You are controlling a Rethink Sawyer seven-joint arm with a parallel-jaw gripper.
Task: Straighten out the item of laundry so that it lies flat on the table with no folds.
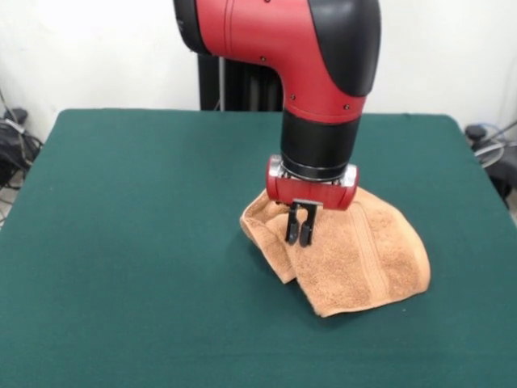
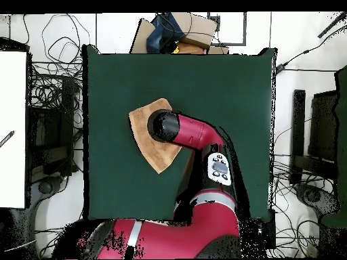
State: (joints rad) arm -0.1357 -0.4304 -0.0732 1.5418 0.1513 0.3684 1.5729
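We see the arm point(image 1: 323, 48) reaching straight down, its gripper point(image 1: 300, 234) with fingers drawn together just above the towel point(image 1: 363, 259). The towel lies folded near the middle of the table point(image 1: 121, 242). In the front view its long axis runs from upper left to lower right, one woven stripe showing.

The red and black arm point(image 1: 323, 73) bends down from above. Its gripper point(image 1: 300, 234) points straight down, and its two black fingers point(image 1: 292, 227) sit close together, almost touching.
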